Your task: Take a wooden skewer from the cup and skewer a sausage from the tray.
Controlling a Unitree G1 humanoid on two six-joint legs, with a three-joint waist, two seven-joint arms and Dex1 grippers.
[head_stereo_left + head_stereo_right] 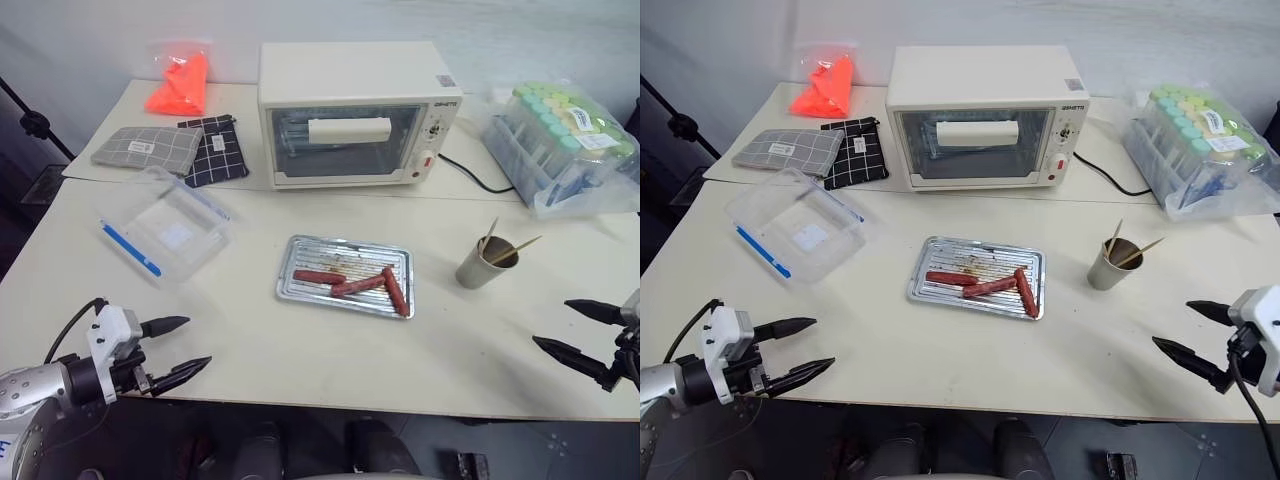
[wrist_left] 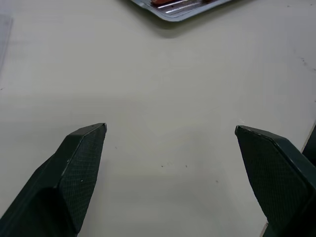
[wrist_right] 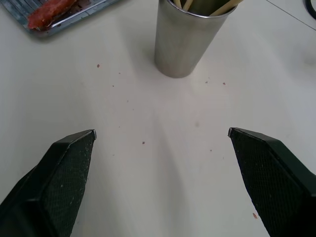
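Observation:
A shiny metal tray [image 1: 312,248] lies at the table's middle with three reddish-brown sausages [image 1: 357,285] in it. To its right stands a small grey cup [image 1: 484,266] holding several wooden skewers [image 1: 515,247]. My left gripper [image 1: 198,341] hovers open over the near left table edge, well left of the tray, with nothing between its fingers. My right gripper [image 1: 550,322] is open near the right front edge, a short way in front of the cup. In the right wrist view the cup [image 3: 185,39] stands straight ahead of the open right gripper [image 3: 161,132], and a sausage end [image 3: 49,12] shows on the tray's corner.
A cream toaster oven [image 1: 355,110] stands behind the tray, its cord [image 1: 470,175] trailing right. A clear plastic box with blue clip [image 1: 165,225] sits at the left. Capped tubes in plastic [image 1: 565,140] lie at the back right. Two pouches [image 1: 148,148] and an orange bag [image 1: 180,85] lie at the back left.

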